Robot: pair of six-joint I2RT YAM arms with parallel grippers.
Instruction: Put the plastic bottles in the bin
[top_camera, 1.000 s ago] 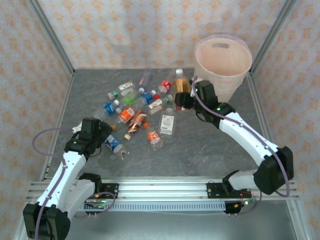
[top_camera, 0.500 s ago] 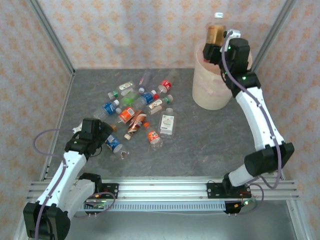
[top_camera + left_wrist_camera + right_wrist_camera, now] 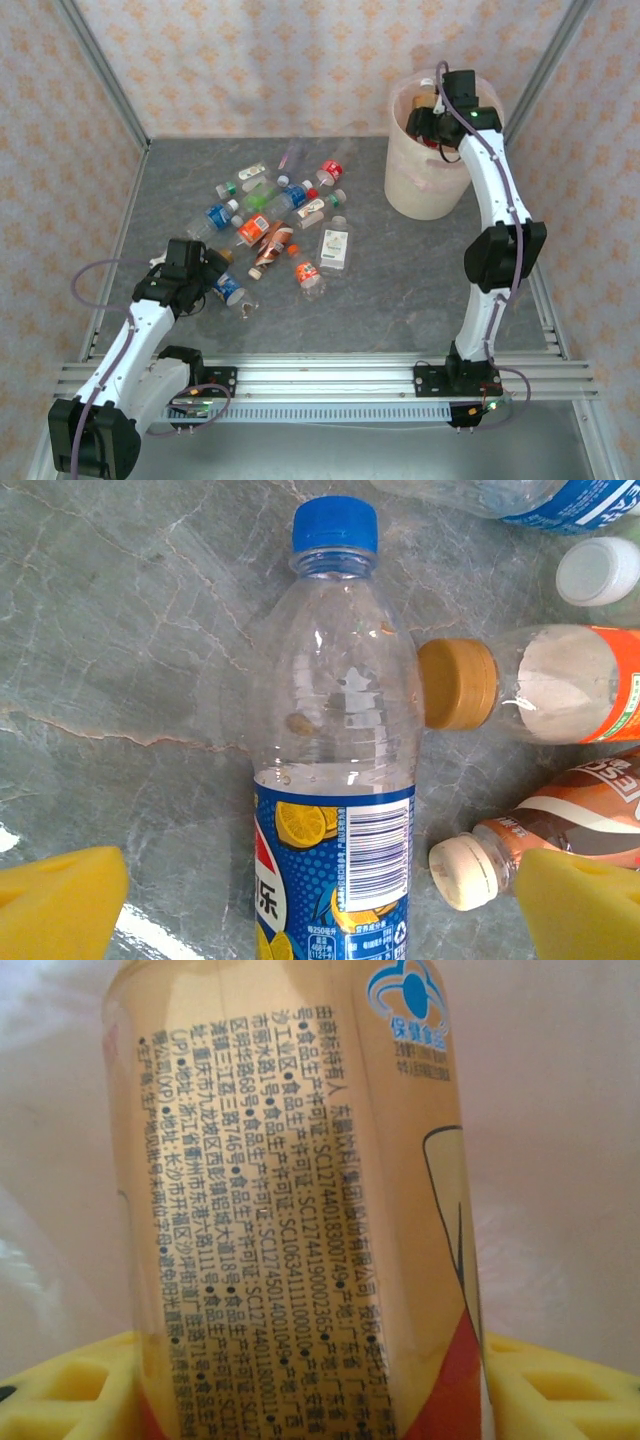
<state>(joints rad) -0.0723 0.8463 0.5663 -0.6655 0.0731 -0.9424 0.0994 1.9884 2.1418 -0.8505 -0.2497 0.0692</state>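
plastic bottles [image 3: 335,248] — lying clustered left of pinkish bin [image 3: 415,190] | amber bottle [image 3: 290,1200] upright inside it

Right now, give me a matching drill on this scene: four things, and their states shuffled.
Things:
1. bin
2. blue-capped bottle
3. gold-labelled bottle
4. left gripper

States:
A. open
B. held in the right gripper at the bin's mouth
C. lying on the table below the left gripper
D. standing upright at the table's far right corner

Pairs: 1-D, 2-C, 3-B, 4-A
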